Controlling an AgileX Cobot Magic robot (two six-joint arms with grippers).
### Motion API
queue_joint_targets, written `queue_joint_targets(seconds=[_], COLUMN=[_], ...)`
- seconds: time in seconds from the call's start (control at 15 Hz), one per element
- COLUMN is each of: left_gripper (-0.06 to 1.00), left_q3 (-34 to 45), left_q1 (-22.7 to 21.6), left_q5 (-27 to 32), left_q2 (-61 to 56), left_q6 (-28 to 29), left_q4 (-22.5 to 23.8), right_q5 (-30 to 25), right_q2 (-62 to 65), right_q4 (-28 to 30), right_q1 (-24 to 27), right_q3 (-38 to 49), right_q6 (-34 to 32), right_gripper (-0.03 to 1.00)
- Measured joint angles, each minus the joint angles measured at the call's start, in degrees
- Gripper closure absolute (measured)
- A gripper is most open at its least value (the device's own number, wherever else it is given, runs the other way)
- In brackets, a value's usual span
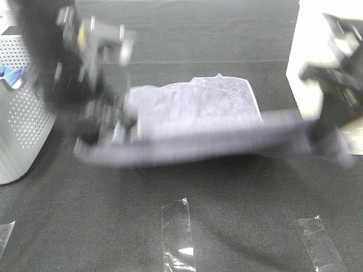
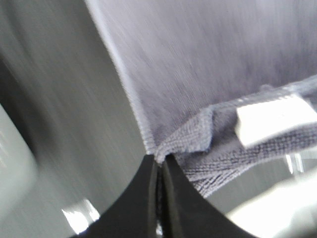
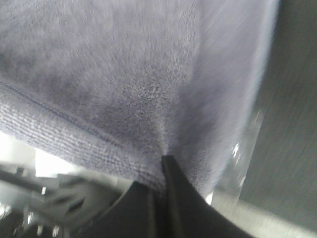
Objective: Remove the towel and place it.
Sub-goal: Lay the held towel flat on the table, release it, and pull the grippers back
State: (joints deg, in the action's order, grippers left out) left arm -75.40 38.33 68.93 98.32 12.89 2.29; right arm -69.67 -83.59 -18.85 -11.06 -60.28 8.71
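Observation:
The greyish-purple towel point(image 1: 193, 122) is stretched across the middle of the dark table, its front edge lifted and blurred, its back part lying flat. My left gripper point(image 1: 116, 127) is shut on the towel's left corner; in the left wrist view the towel point(image 2: 208, 84) is pinched between the black fingertips point(image 2: 148, 183), with a white label point(image 2: 275, 121) showing. My right gripper point(image 1: 320, 133) is shut on the right corner; in the right wrist view the towel point(image 3: 124, 84) runs into the closed fingers point(image 3: 168, 183).
A grey perforated basket point(image 1: 20, 124) stands at the left edge with a blue cloth point(image 1: 10, 73) in it. A white box point(image 1: 309, 62) stands at the back right. Strips of clear tape point(image 1: 178, 232) point(image 1: 320, 243) lie on the table's front.

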Motion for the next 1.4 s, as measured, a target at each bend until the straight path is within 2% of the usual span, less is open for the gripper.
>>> queue_joint_targets(seconds=[0.13, 0.33, 0.53, 0.73, 0.93, 1.27, 1.4], left_gripper=[0.94, 0.94, 0.94, 0.94, 0.94, 0.94, 0.94], left_q3=[6.53, 11.52, 14.5, 16.04, 19.19, 24.52, 25.61], left_q1=[4.47, 10.54, 18.45, 23.72, 24.81, 25.95, 25.95], left_q5=[-0.52, -0.63, -0.34, -0.23, -0.8, -6.36, -7.1], left_q2=[-3.55, -6.36, -7.51, -7.51, -7.51, -7.56, -7.56], left_q6=[4.35, 9.97, 15.7, 20.57, 23.66, 24.06, 24.06], left_q4=[-0.97, -2.29, -3.61, -4.13, -8.31, -15.76, -16.62], right_q5=[0.0, 0.0, 0.0, 0.0, -0.06, -0.23, -0.23], right_q2=[5.73, 11.57, 17.88, 21.26, 23.26, 23.55, 23.55], right_q4=[-0.8, -1.2, -1.6, -1.66, -2.46, -2.52, -2.86], right_q1=[0.0, 0.0, 0.0, 0.0, 0.0, 0.0, 0.0], right_q3=[7.45, 13.46, 19.37, 23.49, 25.73, 30.37, 31.05], right_q6=[0.0, -0.34, -1.6, -2.12, -3.21, -4.93, -4.93], right_gripper=[0.97, 0.97, 0.97, 0.97, 0.97, 0.97, 0.97])
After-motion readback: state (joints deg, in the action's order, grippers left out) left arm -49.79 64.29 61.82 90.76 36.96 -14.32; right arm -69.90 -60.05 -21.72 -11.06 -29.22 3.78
